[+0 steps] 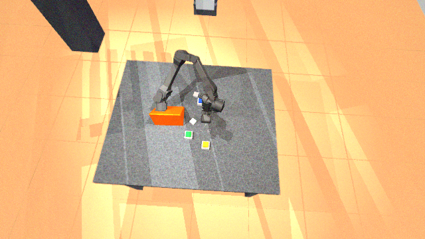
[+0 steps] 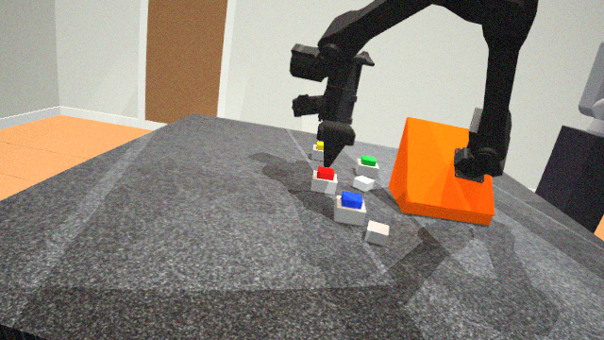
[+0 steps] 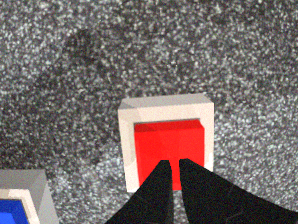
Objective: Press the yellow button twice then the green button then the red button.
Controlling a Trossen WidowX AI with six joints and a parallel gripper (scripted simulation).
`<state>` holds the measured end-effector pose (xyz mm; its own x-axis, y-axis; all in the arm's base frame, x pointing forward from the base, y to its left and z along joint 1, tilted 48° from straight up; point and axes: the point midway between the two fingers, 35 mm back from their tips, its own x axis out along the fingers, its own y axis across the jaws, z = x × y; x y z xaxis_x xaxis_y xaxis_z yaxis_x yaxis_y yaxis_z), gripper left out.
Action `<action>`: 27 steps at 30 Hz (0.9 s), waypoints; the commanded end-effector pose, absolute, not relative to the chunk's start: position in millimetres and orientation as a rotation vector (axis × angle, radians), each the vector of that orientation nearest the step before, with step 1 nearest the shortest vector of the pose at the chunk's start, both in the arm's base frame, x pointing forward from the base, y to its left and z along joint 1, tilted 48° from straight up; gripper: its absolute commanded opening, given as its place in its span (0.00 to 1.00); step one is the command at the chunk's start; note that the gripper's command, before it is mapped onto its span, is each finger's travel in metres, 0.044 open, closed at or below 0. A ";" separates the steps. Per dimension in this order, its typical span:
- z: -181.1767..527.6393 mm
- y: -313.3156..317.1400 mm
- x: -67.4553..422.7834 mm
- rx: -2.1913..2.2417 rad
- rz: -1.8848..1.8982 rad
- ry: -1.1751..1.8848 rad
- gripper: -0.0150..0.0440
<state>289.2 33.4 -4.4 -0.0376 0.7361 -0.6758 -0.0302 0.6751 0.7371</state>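
My gripper is shut and empty, pointing down with its tips just above the red button. The red cap stands proud of its white base; whether the tips touch it I cannot tell. In the top view the arm hides the red button. The green button and the yellow button stand beyond it in the exterior view, both with raised caps; the gripper partly covers the yellow one.
The blue button is close to the red one. One white block lies near the green button, another beside the blue. A large orange block stands by the arm's base.
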 end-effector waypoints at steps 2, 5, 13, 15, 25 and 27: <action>-10.6 40.6 287.9 0.624 0.685 1.497 0.29; -13.8 44.3 287.5 0.624 0.685 1.497 0.29; -15.3 46.1 287.2 0.624 0.685 1.497 0.29; -15.3 46.1 287.2 0.624 0.685 1.497 0.29; -15.3 46.1 287.2 0.624 0.685 1.497 0.29; -8.2 37.4 288.3 0.619 0.684 1.496 0.29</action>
